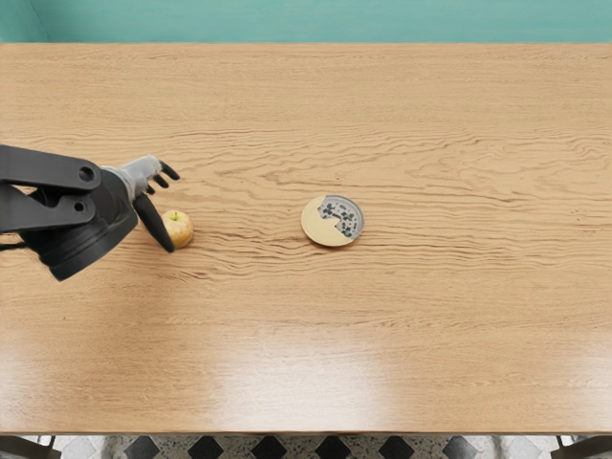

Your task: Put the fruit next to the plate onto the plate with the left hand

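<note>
A small yellow-red apple (pixel 179 228) lies on the wooden table (pixel 382 325), left of centre. A small round plate (pixel 333 221), tan with a grey patterned patch, sits well to the apple's right, apart from it. My left hand (pixel 158 201) comes in from the left edge and hovers right beside the apple's left side. Its fingers are spread; one dark-tipped finger (pixel 156 225) reaches down along the apple's left edge, the others (pixel 166 173) point up and away. Nothing is held in the hand. The right arm does not show.
The tabletop spans nearly the whole view, with a teal wall (pixel 306 19) behind its far edge and the near edge at the bottom. A checkered floor (pixel 287 448) shows below.
</note>
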